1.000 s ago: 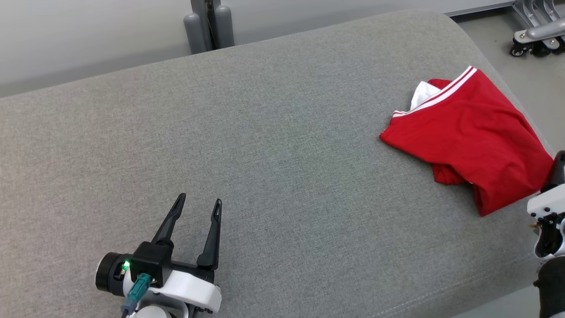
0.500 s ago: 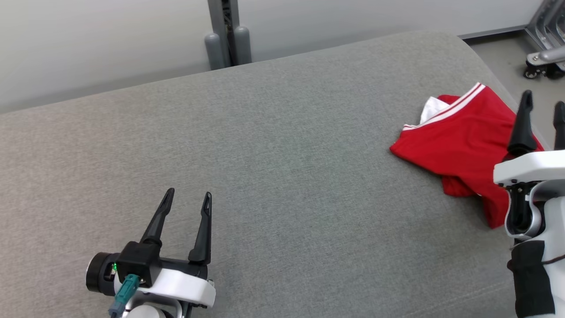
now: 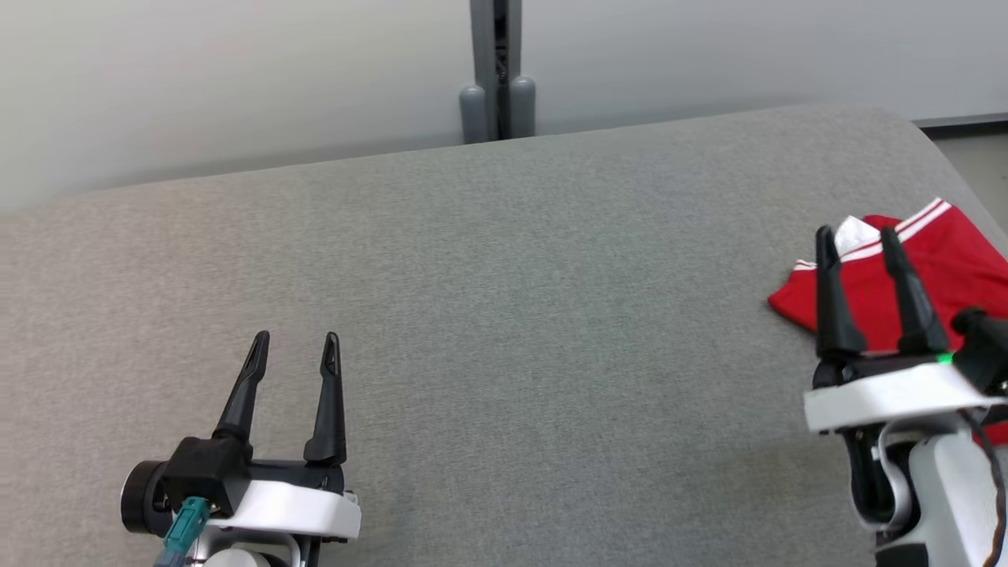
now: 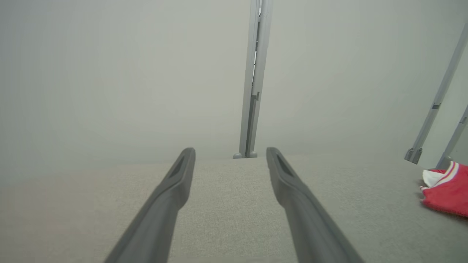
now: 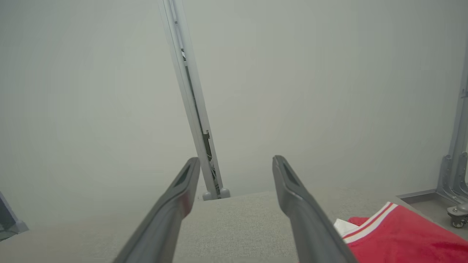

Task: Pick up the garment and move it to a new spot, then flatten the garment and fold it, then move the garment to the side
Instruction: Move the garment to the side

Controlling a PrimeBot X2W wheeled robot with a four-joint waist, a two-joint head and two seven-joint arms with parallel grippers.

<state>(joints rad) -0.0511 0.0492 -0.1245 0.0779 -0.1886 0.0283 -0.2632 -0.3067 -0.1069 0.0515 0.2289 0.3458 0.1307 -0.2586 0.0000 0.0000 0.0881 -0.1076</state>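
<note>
Three views, one shared post (image 3: 482, 47)

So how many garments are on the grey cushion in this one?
1: a red garment with white trim, lying at the right end of the cushion, just past the right claw. Part of it runs off the head view's edge.

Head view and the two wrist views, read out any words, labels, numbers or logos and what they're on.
No readable text anywhere. The red garment has white stripes but no lettering; the grey cushion, left claw and right claw bear no visible markings.
</note>
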